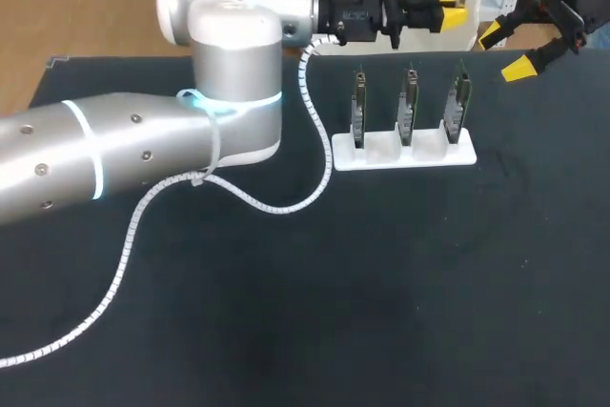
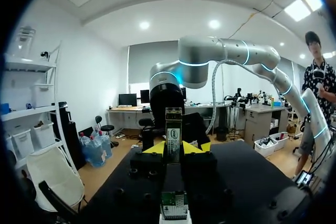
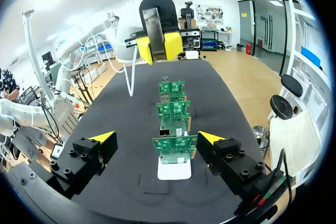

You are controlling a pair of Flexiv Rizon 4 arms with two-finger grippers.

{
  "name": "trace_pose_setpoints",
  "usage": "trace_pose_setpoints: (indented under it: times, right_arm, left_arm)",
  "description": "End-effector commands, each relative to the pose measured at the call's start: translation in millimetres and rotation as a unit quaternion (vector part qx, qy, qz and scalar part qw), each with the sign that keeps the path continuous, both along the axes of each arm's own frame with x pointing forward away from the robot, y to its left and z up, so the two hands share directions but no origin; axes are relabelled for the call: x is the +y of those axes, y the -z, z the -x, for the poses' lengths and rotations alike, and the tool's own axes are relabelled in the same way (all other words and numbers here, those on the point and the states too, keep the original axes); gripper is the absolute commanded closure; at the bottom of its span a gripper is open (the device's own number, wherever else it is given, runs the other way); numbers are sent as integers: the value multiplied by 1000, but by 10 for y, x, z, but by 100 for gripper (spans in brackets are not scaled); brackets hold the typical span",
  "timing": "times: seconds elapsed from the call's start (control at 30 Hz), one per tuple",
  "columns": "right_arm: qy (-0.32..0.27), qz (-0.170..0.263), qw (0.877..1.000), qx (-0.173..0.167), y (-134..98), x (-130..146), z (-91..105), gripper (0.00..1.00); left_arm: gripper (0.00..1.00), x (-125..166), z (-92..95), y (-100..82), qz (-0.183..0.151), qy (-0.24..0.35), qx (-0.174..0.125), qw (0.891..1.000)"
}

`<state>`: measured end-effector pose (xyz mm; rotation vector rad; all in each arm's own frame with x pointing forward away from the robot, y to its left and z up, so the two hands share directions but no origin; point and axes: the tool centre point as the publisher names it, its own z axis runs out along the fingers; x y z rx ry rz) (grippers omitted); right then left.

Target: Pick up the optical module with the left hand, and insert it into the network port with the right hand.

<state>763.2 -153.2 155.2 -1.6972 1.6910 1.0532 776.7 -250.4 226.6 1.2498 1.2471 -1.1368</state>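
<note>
between left jaws | slim metal optical module (image 2: 173, 129), gripped | right jaws apart

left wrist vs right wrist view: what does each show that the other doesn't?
Left wrist only: the right arm, beyond the module. Right wrist only: the left arm, all three boards in the white holder, and the open right end effector. Both: the module, gripped in the left end effector, and one of the boards.
</note>
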Motion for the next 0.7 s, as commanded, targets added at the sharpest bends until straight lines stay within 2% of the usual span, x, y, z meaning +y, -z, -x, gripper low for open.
trace_pose_setpoints:
  times: [0.03, 0.2, 0.7]
  right_arm:
    - [1, 0, 1000, -2, 3, 2, 13, 0]
    - [1, 0, 1000, -2, 3, 2, 13, 0]
    - [1, 0, 1000, -2, 3, 2, 13, 0]
  left_arm:
    - [100, -70, 0, 72, 5, 0, -2, 1000]
    - [100, -129, 43, 125, 0, 1, -23, 1000]
    - [100, -242, 71, 242, 1, 3, -20, 1000]
